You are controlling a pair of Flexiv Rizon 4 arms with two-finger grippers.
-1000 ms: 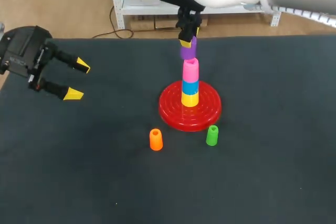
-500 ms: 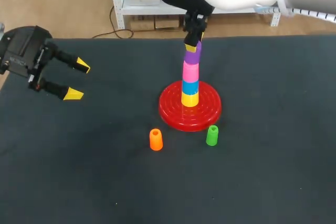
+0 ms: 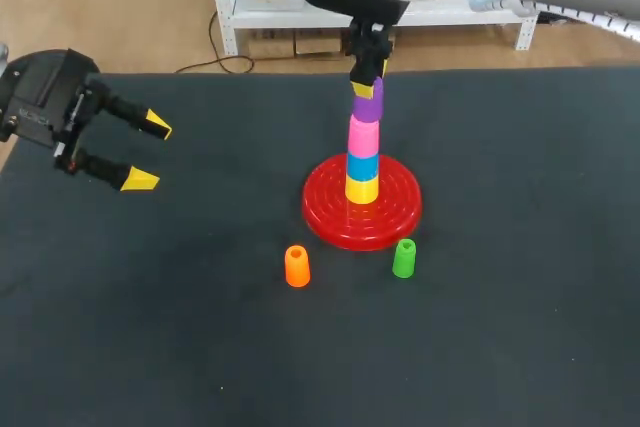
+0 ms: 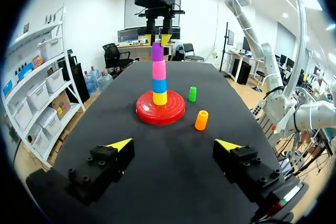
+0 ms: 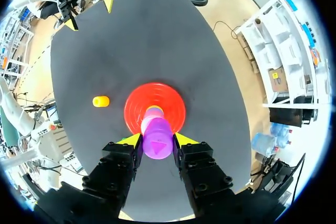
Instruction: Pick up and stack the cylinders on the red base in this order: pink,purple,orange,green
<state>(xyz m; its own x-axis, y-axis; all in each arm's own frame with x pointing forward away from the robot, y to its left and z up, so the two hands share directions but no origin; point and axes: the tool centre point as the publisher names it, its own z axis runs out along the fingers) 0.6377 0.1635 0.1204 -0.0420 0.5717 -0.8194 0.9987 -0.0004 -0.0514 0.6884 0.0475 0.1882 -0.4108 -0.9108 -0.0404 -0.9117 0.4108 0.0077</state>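
Down came the purple cylinder (image 3: pixel 367 107); it is not yet seated on the pink cylinder (image 3: pixel 363 135), top of the stack on the red base (image 3: pixel 325 212). The right gripper (image 3: pixel 366 87) pinches it. The left gripper (image 3: pixel 148 153) hangs spread wide, well apart.

Left wrist view: the orange cylinder (image 4: pixel 201 120) and green cylinder (image 4: pixel 192 94) stand near the base.

Right wrist view: both fingers press the purple cylinder's sides.

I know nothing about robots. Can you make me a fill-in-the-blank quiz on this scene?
1. The top cylinder, between the right gripper's fingers, is ___.
2. Directly under it sits the ___ one.
3. Off the base, near the green cylinder, stands an ___ one.
4. The left gripper holds ___.
Missing words: purple, pink, orange, nothing.
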